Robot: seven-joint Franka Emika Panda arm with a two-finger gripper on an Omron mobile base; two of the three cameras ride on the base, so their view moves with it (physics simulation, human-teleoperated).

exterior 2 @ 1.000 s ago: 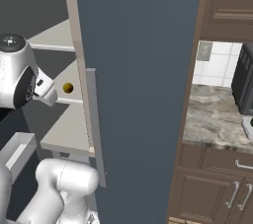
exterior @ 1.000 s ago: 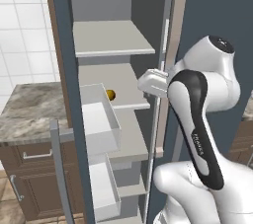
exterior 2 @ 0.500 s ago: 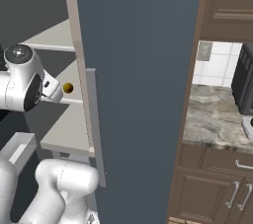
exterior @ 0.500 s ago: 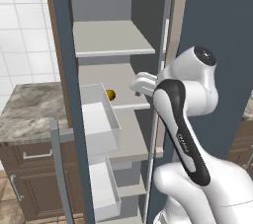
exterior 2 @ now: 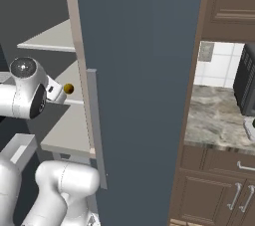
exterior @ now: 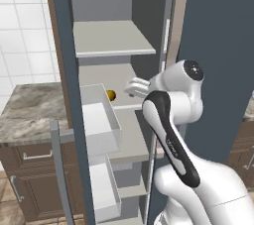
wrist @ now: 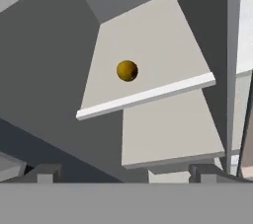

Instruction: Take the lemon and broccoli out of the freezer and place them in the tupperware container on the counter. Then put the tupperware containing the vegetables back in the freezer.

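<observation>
Lemon point(wrist: 127, 70) mid-shelf, near front edge; gripper point(wrist: 123, 172) open.

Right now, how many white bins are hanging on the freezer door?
2. The upper door bin sits level with the lemon shelf; the lower door bin hangs right under it. More could be hidden below.

one lemon point(wrist: 127, 70), two door bins point(exterior: 100, 126)

Both base views look forward from behind the arm at the open freezer point(exterior: 119, 70); the hand view looks closely onto its shelf point(wrist: 148, 55)
</observation>
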